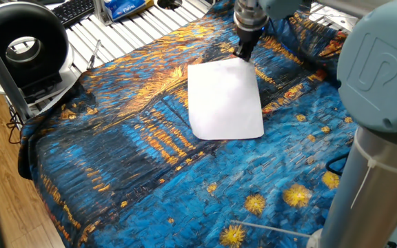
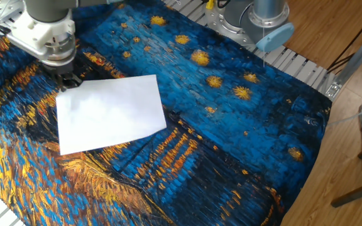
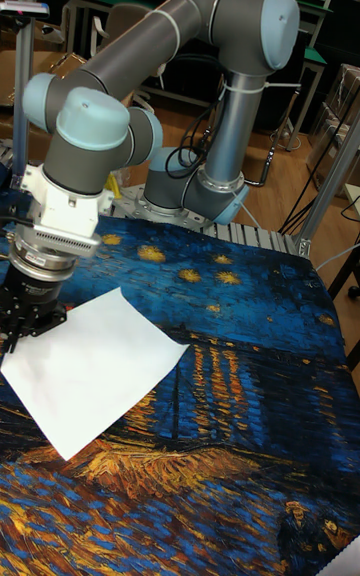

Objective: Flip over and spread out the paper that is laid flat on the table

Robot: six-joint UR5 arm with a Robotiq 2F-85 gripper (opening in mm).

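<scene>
The white paper (image 1: 226, 100) is held up by one corner above the blue and orange cloth of the table (image 1: 116, 151), and it also shows in the other fixed view (image 2: 109, 113) and the tall view (image 3: 90, 366). My gripper (image 1: 243, 54) stands at the paper's far corner, fingers pinched together on that corner. From the other side the gripper (image 2: 70, 81) sits at the sheet's upper left corner. In the tall view the gripper (image 3: 20, 324) is at the paper's left corner. The pinched corner itself is hidden by the fingers.
A black round device (image 1: 23, 45) and a keyboard (image 1: 74, 10) stand on the white slatted surface (image 1: 136, 31) beyond the cloth. The arm's base (image 2: 256, 19) is bolted at the table's edge. A thin white rod (image 1: 271, 225) lies near the front right.
</scene>
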